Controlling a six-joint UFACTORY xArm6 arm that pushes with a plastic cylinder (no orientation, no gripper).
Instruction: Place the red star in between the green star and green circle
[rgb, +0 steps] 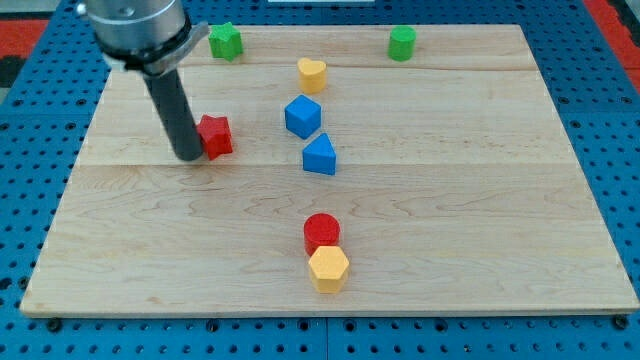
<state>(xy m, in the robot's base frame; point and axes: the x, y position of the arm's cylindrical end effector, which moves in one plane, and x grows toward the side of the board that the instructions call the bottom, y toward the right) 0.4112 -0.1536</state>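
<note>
The red star (215, 135) lies on the wooden board at the view's left of centre. My tip (188, 156) rests on the board right against the red star's left side. The green star (226, 41) sits near the board's top edge at the upper left. The green circle (402, 43) sits near the top edge at the upper right. The red star is well below the line between the two green blocks.
A yellow heart-shaped block (312, 75) lies below the top edge. A blue cube (302, 116) and a blue triangle (320, 156) lie to the red star's right. A red cylinder (322, 232) touches a yellow hexagon (328, 268) near the bottom.
</note>
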